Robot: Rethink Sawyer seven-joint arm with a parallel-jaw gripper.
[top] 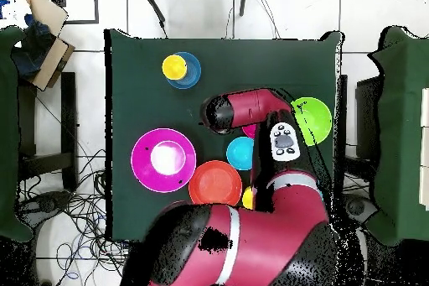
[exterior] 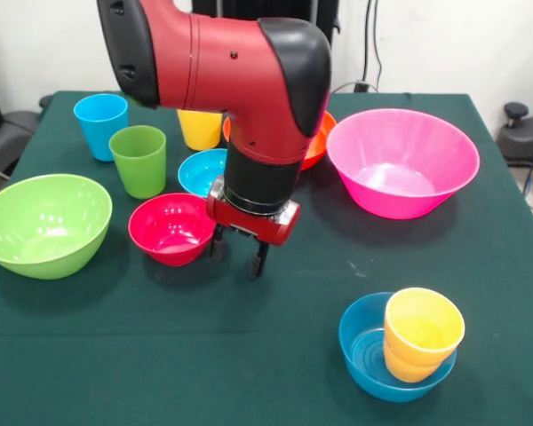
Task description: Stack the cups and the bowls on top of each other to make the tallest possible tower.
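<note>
Pincer [exterior: 240, 256], fingers parted fully and empty, hangs low over the tabletop [exterior: 275, 337] just beside the small red bowl [exterior: 171, 228], which lies toward the lime green bowl [exterior: 43, 224].

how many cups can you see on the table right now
5: light blue cup and green cup standing together at the front view's upper left, yellow cup partly behind the arm, two stacked yellow-orange cups tilted in a blue bowl. The arm may hide more.

- Robotics lab or test room.
- Red and black robot arm [exterior: 240, 80] over a dark green cloth-covered table [exterior: 275, 293].
- Loose black cables [top: 63, 215] across white tiled floor [top: 92, 73].
</note>
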